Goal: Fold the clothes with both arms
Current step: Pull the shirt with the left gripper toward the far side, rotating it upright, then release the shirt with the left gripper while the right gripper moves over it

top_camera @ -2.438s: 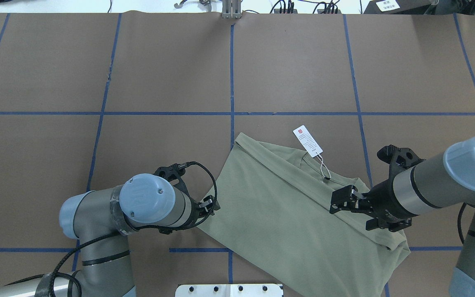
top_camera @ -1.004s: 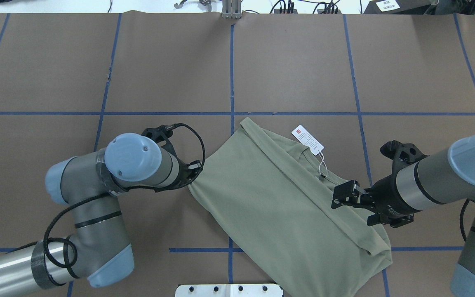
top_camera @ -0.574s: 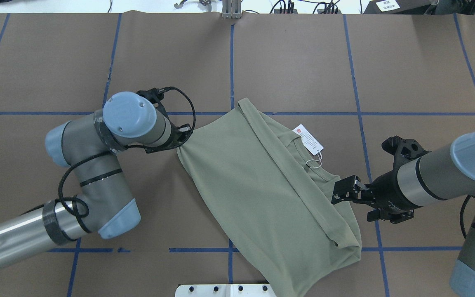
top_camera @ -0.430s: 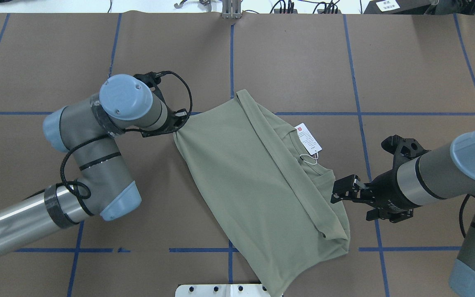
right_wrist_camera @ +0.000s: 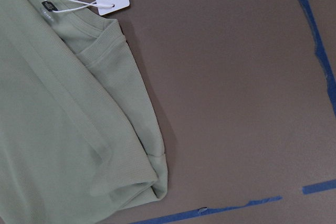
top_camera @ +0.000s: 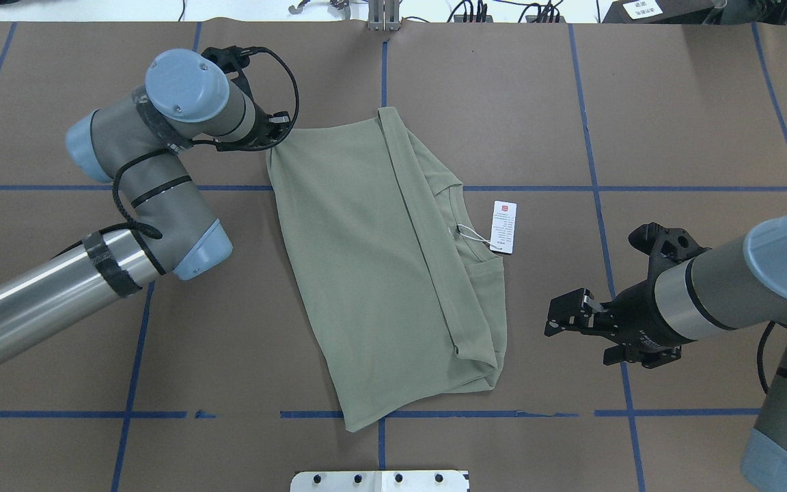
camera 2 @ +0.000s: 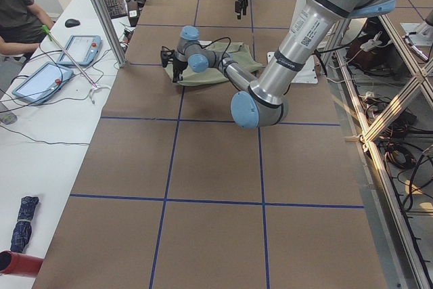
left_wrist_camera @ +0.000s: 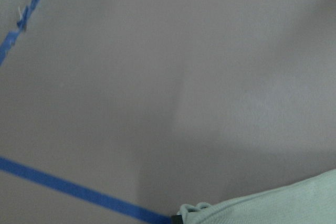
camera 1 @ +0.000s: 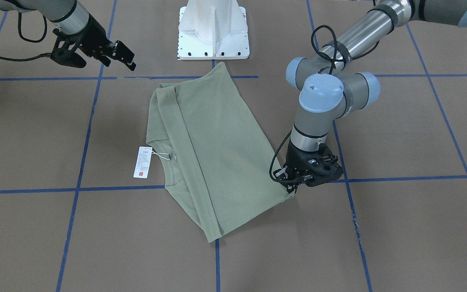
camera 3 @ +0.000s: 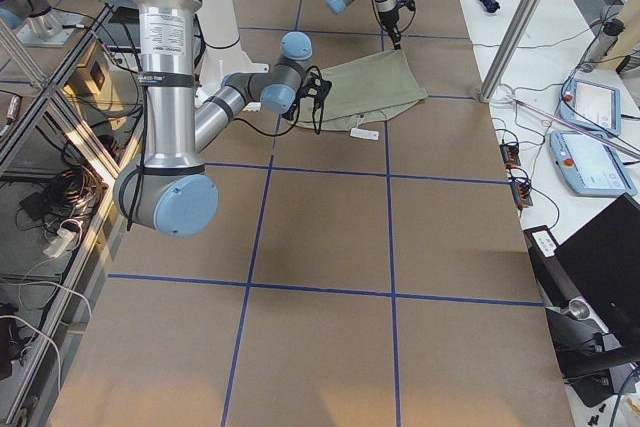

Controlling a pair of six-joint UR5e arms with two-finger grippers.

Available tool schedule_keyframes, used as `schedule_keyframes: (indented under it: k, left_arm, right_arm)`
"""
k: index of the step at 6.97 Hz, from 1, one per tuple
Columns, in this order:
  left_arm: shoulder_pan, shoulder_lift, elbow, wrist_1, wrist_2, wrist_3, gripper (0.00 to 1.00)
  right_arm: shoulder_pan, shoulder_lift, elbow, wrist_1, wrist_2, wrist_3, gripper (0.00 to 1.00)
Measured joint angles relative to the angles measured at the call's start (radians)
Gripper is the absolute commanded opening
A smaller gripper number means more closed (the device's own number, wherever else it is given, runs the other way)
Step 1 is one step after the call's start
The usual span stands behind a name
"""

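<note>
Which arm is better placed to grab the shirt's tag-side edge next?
Right. The right arm has open, empty jaws just off that edge of the shirt; the left arm pinches the opposite far corner.

Left gripper [top_camera: 275,135]: wrist bent down, fingers pinched on the shirt [top_camera: 380,273] corner. Right gripper [top_camera: 553,320]: pointed down, fingers apart.

Bare brown paper-covered worktop [top_camera: 557,225] lies ahead of the spread right pincer [top_camera: 554,319], as far as the olive-green knit shirt [top_camera: 366,273]. Its white hang tag [top_camera: 504,227] lies ahead and to one side. The left pincer [top_camera: 276,135], clamped on the shirt's corner, has bare worktop on its outer side.
</note>
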Motion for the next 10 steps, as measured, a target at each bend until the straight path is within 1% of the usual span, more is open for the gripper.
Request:
schedule_keyframes:
  k: [1,2,3,4,5,6,7,8,9,10]
  left_arm:
    - [-0.008,-0.073,0.13,-0.105,0.018,0.02,0.0]
    - [-0.012,-0.137,0.237,-0.195,0.034,0.029,0.0]
    - [-0.012,-0.196,0.338,-0.271,0.068,0.034,0.99]
    - [-0.011,-0.237,0.417,-0.323,0.105,0.038,1.0]
    - [-0.011,-0.253,0.454,-0.35,0.121,0.047,1.0]
    - [-0.013,-0.258,0.466,-0.359,0.124,0.056,1.0]
    - [-0.024,-0.258,0.462,-0.357,0.107,0.071,1.0]
    - [-0.044,-0.243,0.43,-0.335,0.053,0.091,1.0]
    - [-0.063,-0.188,0.339,-0.282,-0.012,0.118,1.0]
    - [-0.074,-0.093,0.184,-0.201,-0.05,0.169,1.0]
  right_arm:
    - [0.0,0.005,-0.004,0.0,-0.001,0.0,1.0]
    - [-0.001,0.008,-0.012,0.0,-0.003,0.0,1.0]
    - [-0.003,0.012,-0.019,0.0,-0.007,0.001,1.0]
    - [-0.005,0.023,-0.025,0.0,-0.01,0.001,1.0]
    - [-0.008,0.042,-0.036,-0.001,-0.011,0.0,1.0]
    - [-0.013,0.071,-0.056,-0.002,-0.022,-0.001,1.0]
    - [-0.018,0.116,-0.089,-0.005,-0.051,-0.004,1.0]
    - [-0.022,0.163,-0.124,-0.01,-0.081,-0.025,1.0]
    - [-0.024,0.204,-0.152,-0.03,-0.095,-0.072,1.0]
    - [-0.024,0.26,-0.171,-0.107,-0.102,-0.15,1.0]
